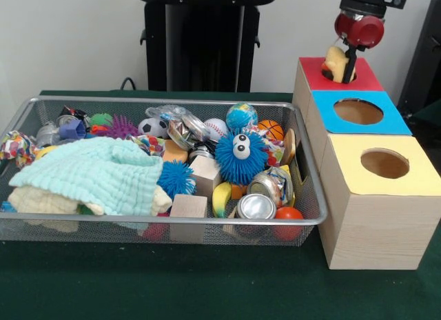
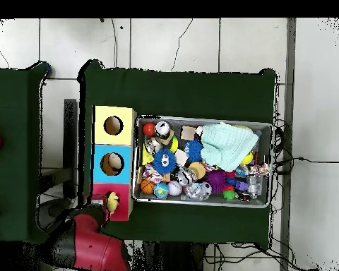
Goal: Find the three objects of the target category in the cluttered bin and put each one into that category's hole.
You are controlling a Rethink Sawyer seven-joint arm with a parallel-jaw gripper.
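My gripper (image 1: 348, 63) hangs at the far right over the red-topped box (image 1: 368, 78). It is shut on a pale yellow soft toy (image 1: 335, 62), whose lower end sits in the red top's round hole (image 1: 350, 77). In the overhead view the toy (image 2: 113, 202) shows on the red box (image 2: 102, 192), with the arm (image 2: 87, 243) below it. The wire mesh bin (image 1: 165, 101) is full of clutter. A tan-orange shape (image 1: 174, 153) lies half buried near its middle. No tiger-striped toy shows.
A blue-topped box (image 1: 393, 120) and a yellow-topped box (image 1: 417, 172) stand in a row in front of the red one. In the bin lie a mint cloth (image 1: 96, 172), a fuzzy blue ball with eyes (image 1: 240, 156), wooden cubes (image 1: 188, 207), cans (image 1: 256, 207) and balls.
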